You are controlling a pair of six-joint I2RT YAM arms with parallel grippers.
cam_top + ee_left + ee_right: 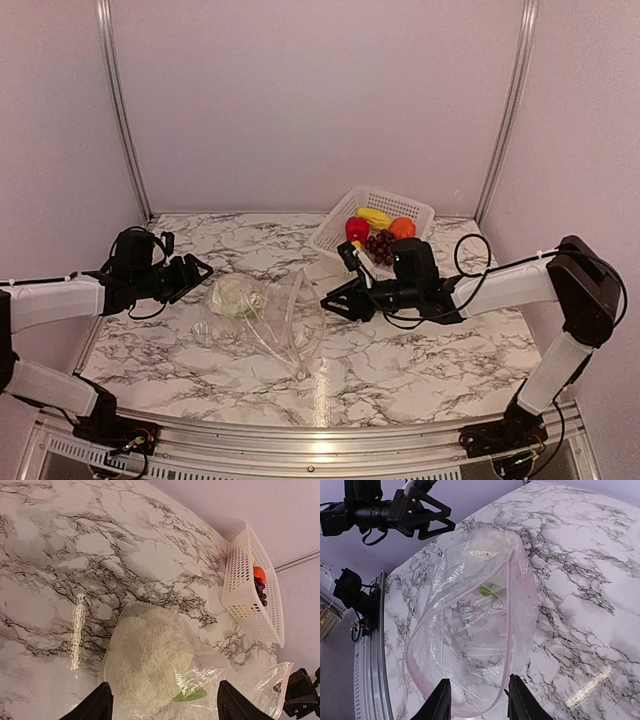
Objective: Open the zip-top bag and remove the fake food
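Note:
The clear zip-top bag (285, 325) lies on the marble table with its mouth gaping toward my right gripper (330, 303). The white lumpy piece (236, 297), with a green leaf, sits inside the bag at its closed end. In the left wrist view the piece (147, 657) lies just ahead of my open, empty left gripper (165, 702), under the plastic (240, 680). In the right wrist view my right gripper (479, 700) is open, with its jaws standing either side of the bag's pink zip rim (509, 630). The piece (480, 550) shows deep inside.
A white perforated basket (335, 225) stands at the back right, holding a red apple (356, 229), a yellow fruit (374, 217), an orange piece (402, 228) and purple grapes (381, 245). Metal rails run along the near table edge and the back corners.

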